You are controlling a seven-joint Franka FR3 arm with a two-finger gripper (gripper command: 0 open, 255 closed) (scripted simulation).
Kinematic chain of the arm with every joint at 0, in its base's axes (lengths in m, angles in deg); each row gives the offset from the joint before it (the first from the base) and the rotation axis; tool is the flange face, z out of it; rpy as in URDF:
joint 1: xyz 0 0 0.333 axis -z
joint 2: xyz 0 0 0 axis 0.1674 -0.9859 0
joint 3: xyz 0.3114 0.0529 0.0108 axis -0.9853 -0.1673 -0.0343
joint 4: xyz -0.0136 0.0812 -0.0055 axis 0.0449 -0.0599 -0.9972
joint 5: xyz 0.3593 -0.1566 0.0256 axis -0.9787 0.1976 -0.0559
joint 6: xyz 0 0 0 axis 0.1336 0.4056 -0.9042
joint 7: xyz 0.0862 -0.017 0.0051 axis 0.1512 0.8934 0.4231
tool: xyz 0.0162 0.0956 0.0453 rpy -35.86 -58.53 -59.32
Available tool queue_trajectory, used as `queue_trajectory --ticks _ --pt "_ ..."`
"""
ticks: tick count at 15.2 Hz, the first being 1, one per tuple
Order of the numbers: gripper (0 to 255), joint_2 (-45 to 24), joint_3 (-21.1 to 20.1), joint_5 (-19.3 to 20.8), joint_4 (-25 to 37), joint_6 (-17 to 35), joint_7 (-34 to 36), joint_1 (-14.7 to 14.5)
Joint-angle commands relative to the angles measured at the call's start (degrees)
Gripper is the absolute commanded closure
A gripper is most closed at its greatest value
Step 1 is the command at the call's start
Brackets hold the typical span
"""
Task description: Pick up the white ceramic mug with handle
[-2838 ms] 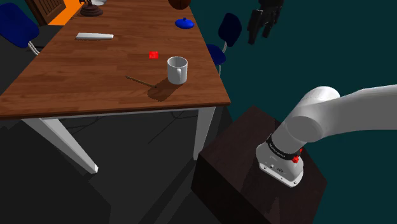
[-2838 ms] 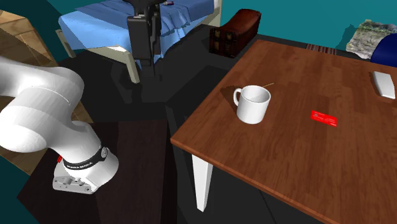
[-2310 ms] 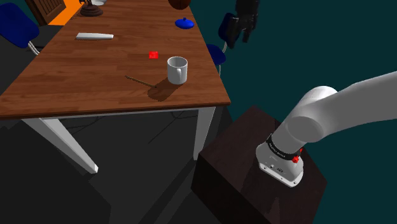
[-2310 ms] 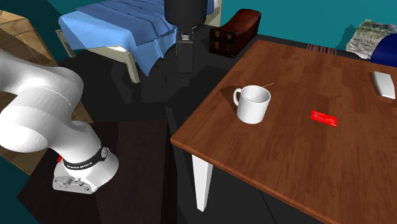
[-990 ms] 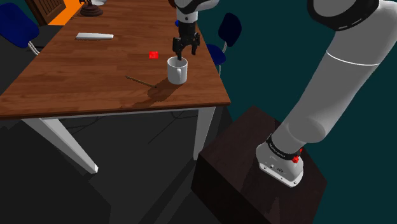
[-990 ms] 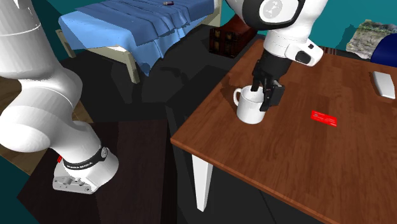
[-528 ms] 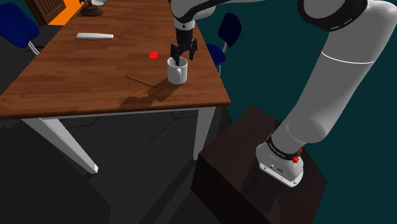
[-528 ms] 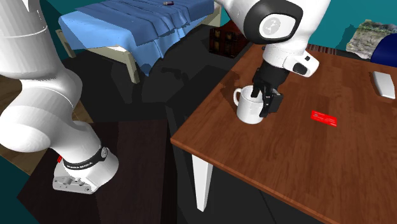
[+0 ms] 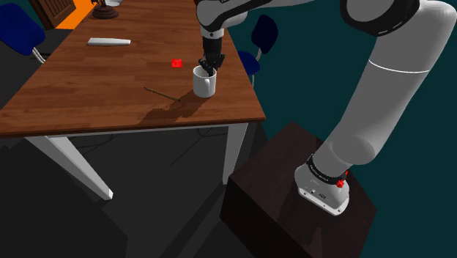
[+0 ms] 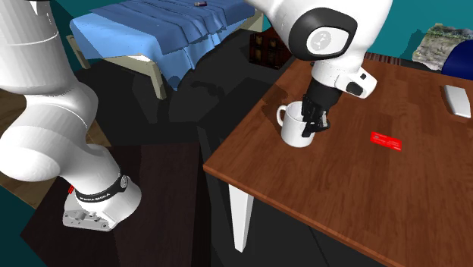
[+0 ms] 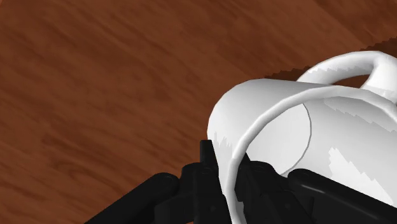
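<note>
While fingers [image 10: 312, 123] pinch white mug [image 10: 292, 133] rim, mug stands on brown wood table [image 10: 364, 190] nr edge; blue bed [image 10: 144, 30] beyond.

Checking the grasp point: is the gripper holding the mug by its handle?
No, the gripper pinches the mug at its rim wall, and the handle sticks out on the opposite side.

A brown wooden table [image 9: 88, 95] on white legs [image 9: 69, 167] carries a white mug [image 9: 204, 82], which stands upright near the corner closest to the stand. A thin stick [image 9: 162, 93] lies on the boards just beside the mug, on the shoulder view's left, and a small red card [image 9: 176, 64] lies flat near it, a little farther in. Well apart from these, toward the far end, lie a flat white bar [image 9: 109, 41] and a small round blue thing [image 9: 212, 27] close to the edge on the shoulder view's right.
</note>
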Motion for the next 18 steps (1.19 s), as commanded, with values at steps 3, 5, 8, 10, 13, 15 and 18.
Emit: queue_trajectory --ticks 3,5,8,10,13,15,18 --pt "255 0.0 0.0 0.0 -0.01 0.01 0.0 0.0" --pt "255 -0.08 0.03 0.0 0.2 -0.13 -0.07 0.04" --pt "255 0.77 0.03 0.03 1.44 -2.21 0.0 0.05" --pt "255 1.25 0.04 0.04 2.37 -3.62 0.04 0.05" --pt "255 1.92 0.04 0.07 3.83 -5.75 0.11 0.06" --pt "255 2.31 0.05 0.08 4.87 -7.18 0.15 0.06" --pt "255 2.8 0.05 0.1 6.54 -9.35 0.22 0.07"
